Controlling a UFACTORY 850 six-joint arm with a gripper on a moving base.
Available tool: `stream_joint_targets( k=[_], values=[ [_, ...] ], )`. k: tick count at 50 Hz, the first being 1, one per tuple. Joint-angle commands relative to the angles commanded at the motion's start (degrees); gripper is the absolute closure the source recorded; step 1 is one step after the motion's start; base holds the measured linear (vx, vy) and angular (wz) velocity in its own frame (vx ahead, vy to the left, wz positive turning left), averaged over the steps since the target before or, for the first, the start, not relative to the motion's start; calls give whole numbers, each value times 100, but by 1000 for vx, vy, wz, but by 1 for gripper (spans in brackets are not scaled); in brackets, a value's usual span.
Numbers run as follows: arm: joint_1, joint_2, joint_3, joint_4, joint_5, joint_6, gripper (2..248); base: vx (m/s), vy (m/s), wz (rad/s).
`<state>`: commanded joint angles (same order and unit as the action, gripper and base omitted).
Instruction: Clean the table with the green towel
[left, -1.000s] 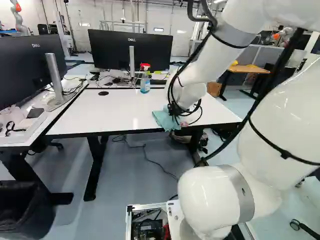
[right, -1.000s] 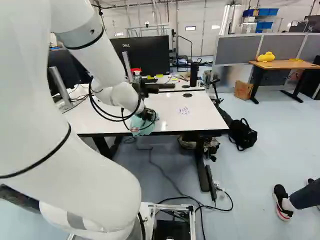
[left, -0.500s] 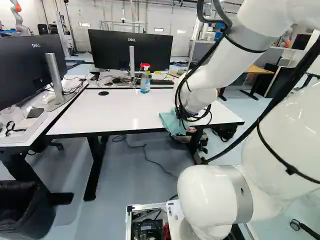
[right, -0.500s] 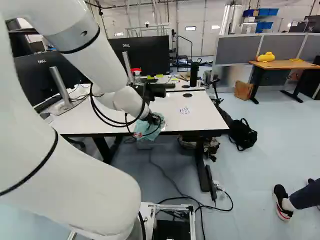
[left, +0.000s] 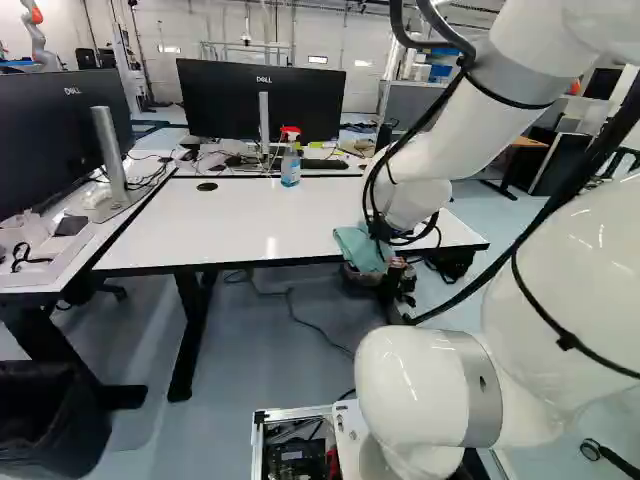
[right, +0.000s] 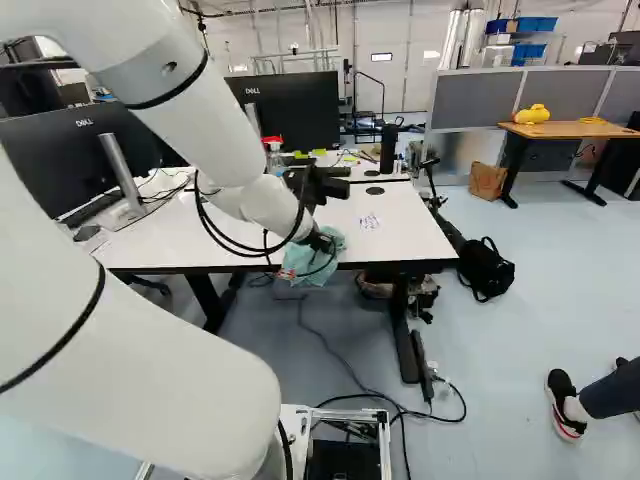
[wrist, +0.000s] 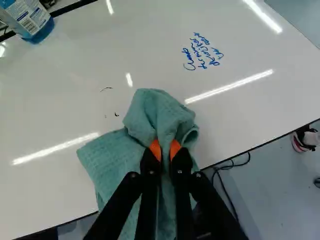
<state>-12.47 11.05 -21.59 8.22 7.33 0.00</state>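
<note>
Across the table, the towel moved right.

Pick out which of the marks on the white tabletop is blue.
The handwriting beyond the towel: several short lines of blue script. The other marks are small dark strokes.

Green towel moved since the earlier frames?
Yes. In the left base view, the green towel has shifted right along the near edge of the white table, farther from the spray bottle, which stayed put.
</note>
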Motion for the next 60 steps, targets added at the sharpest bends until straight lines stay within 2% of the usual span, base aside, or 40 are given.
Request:
stream_joint_targets(
  k=[7,19,43,60],
  values=[
    [-113,-146,-132,0,0,0,210,0,0,0],
    [-58,-505,-466,0,0,0,210,0,0,0],
    [134,-1206,-1162,0,0,0,210,0,0,0],
    [372,-1610,-1589,0,0,0,210,0,0,0]
  ],
)
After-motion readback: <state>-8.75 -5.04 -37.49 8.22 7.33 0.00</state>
